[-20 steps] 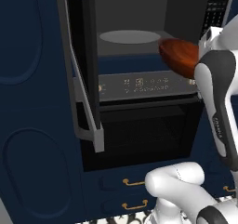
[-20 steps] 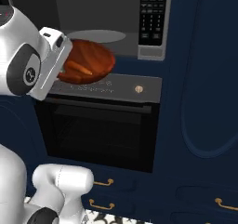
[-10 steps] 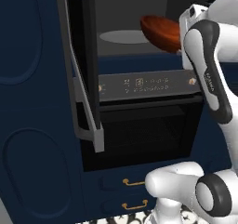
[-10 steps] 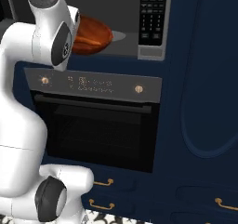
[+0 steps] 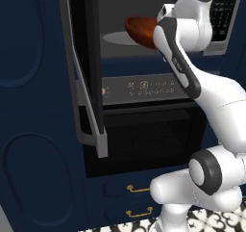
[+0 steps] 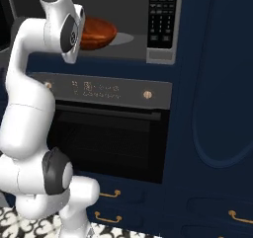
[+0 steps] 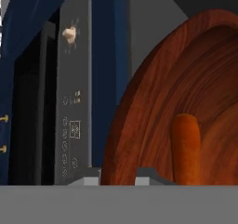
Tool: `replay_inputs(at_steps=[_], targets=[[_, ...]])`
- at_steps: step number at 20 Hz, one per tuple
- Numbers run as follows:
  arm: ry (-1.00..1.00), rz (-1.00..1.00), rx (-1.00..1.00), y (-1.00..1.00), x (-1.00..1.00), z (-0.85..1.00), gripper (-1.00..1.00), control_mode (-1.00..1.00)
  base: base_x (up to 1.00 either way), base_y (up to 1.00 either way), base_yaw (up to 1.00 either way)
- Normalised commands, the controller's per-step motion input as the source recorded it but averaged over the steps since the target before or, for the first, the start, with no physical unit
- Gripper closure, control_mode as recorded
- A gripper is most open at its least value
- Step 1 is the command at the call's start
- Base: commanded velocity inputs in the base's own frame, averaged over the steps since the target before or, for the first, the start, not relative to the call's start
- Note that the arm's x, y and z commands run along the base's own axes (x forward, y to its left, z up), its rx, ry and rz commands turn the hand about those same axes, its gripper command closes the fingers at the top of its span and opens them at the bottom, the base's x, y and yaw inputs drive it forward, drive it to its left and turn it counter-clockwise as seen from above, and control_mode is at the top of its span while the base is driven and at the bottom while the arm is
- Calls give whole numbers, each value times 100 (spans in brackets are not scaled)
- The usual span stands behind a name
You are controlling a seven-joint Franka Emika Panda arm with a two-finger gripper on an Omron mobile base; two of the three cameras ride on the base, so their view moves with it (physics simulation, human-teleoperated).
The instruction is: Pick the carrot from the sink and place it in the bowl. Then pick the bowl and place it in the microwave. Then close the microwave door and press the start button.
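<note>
- The arm point(image 5: 185, 72) reaches up toward the open microwave point(image 6: 133, 15), carrying the bowl point(image 6: 98, 32) at the mouth of the dark cavity.
- The bowl is glossy red-brown. In the right base view it hangs above the front edge of the cavity floor, just near of the pale round turntable point(image 5: 120, 37).
- The gripper point(image 7: 118, 172) pinches the bowl's near rim: in the hand view its two tips sit either side of the wall, pressed onto it.
- The carrot point(image 7: 186, 148) lies inside the bowl, resting against the inner wall beside the pinched rim.
- The microwave door point(image 5: 89, 67) stands swung open on the left, its edge toward the camera. The keypad point(image 6: 162, 15) is on the right of the cavity, and the oven point(image 6: 106, 138) sits below.
- Step in hand, as I judge it: setting the bowl inside the microwave.
- To do it well, keep the bowl level so the carrot does not roll out.
- Carry it farther in until it is over the turntable, then lower it until the base rests flat before letting go.
- Keep the wrist clear of the cavity's top edge and the right trim.
- Draw the hand straight back out, so the door's swing is free for closing.
</note>
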Motion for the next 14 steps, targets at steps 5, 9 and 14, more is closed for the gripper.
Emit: replay_inputs(at_steps=[5,9,14], targets=[[0,0,-9,2,100,-12,100,-100,0,0,0],[-4,0,-14,0,94,-13,100,-100,0,0,0],[-3,0,-7,0,69,0,-100,-100,0,0,0]])
